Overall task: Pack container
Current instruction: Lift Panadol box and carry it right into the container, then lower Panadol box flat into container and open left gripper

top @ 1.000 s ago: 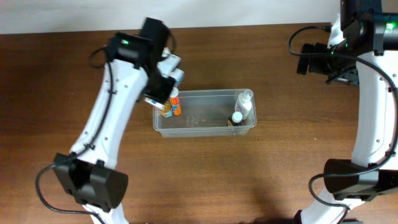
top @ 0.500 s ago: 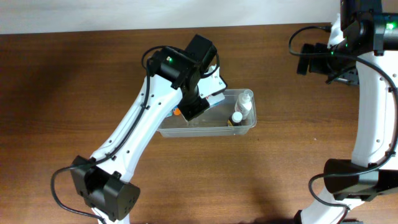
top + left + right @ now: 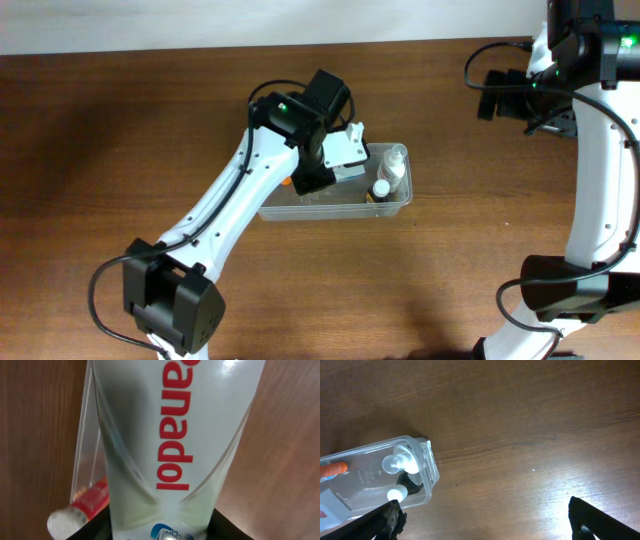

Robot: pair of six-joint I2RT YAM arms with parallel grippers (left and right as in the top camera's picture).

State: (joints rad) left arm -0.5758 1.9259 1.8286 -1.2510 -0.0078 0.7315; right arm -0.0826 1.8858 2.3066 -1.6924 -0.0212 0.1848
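Observation:
The clear plastic container (image 3: 400, 203) lies mid-table. At its right end stand a clear bottle (image 3: 396, 164) and a dark bottle with a white cap (image 3: 381, 188). An orange bottle (image 3: 285, 182) lies at its left end. My left gripper (image 3: 338, 165) is over the container's middle, shut on a white Panadol box (image 3: 350, 152). In the left wrist view the box (image 3: 170, 435) fills the frame between the jaws (image 3: 160, 527), with the orange bottle (image 3: 87, 502) below left. My right gripper (image 3: 487, 522) is open and empty, above bare table right of the container (image 3: 427, 462).
The dark wooden table (image 3: 480, 260) surrounds the container. The right arm's base (image 3: 565, 290) stands at the right edge and the left arm's base (image 3: 170, 310) at the front left. A pale wall runs along the far edge.
My left arm has swung right from the container's left end to over its middle, carrying the white box. The right arm has not moved.

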